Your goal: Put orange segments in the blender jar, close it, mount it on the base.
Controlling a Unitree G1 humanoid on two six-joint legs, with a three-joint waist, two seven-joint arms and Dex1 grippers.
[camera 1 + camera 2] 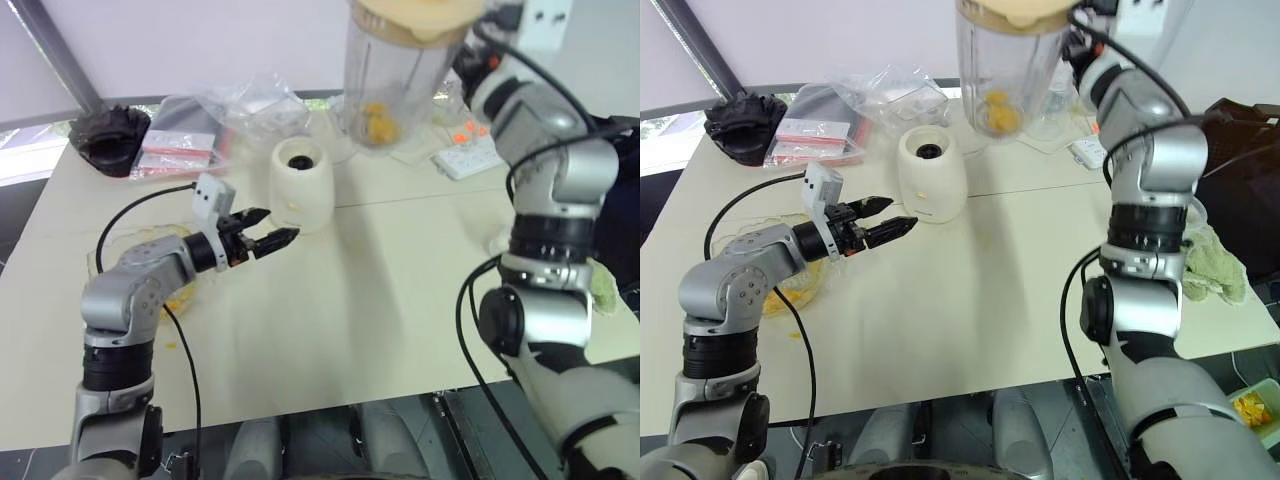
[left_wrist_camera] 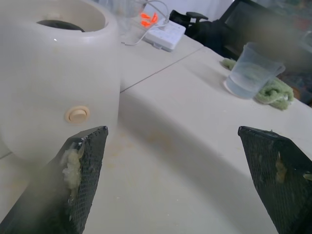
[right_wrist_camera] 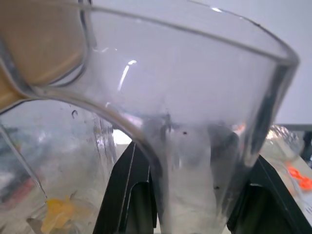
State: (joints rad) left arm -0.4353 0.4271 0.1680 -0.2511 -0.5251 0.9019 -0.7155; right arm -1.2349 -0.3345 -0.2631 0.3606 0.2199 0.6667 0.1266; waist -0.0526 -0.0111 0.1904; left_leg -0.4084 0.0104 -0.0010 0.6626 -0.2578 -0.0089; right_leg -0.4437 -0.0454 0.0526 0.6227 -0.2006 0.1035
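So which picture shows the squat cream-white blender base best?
The right eye view: the squat cream-white blender base stands whole on the table, dark socket on top. The left eye view shows the same. The left wrist view shows its side and round button very close. The right wrist view gives none of it.

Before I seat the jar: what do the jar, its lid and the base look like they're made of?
Blender jar: clear, glossy, probably plastic; the orange segments show through its wall, and highlights run along its handle, gripped by the right gripper.
Lid: opaque cream, matte-looking, likely plastic.
Base: smooth cream-white shell, likely moulded plastic, with a soft sheen, a dark socket on top and a round button.
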